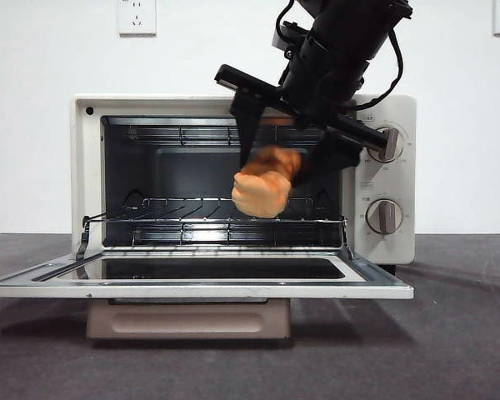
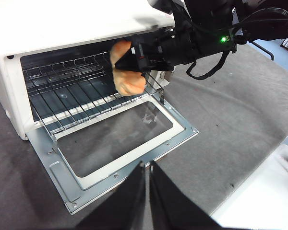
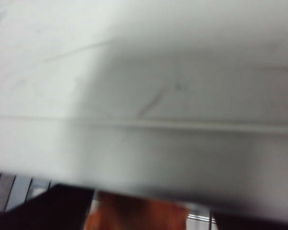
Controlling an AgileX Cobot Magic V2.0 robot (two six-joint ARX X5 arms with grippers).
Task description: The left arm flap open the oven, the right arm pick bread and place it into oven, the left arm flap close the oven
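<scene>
1. Front view: the oven (image 1: 383,167) fills the middle of the frame, its door (image 1: 200,280) folded flat toward the camera, with the beige handle (image 1: 187,318) below it at lower centre

2. Front view: the wire rack (image 1: 175,218) spans the dark cavity, and two knobs (image 1: 386,217) sit on the panel at right of centre

3. Front view: the right gripper (image 1: 271,158) comes down from the upper right of the frame, letting go of the bread (image 1: 262,190), which is in the door opening just above the rack, right of the cavity's middle; whether it touches the rack is unclear

4. Front view: two wall sockets (image 1: 137,17) show at the top corners against the white wall

5. Left wrist view: the left gripper (image 2: 147,165) rises at bottom centre, its jaws nearly together with only a thin slit between them, holding nothing, near the open door's front edge

6. Left wrist view: at upper centre the right gripper (image 2: 134,60) is letting go of the bread (image 2: 127,79) over the rack's (image 2: 67,96) front part, at the mouth of the oven (image 2: 62,24); the grey table (image 2: 230,120) spreads to the right

7. Right wrist view: blurred; the oven's pale top (image 3: 144,72) fills most of the frame, and the bread (image 3: 134,215) shows orange at bottom centre between the dark jaws of the right gripper (image 3: 139,218)
</scene>
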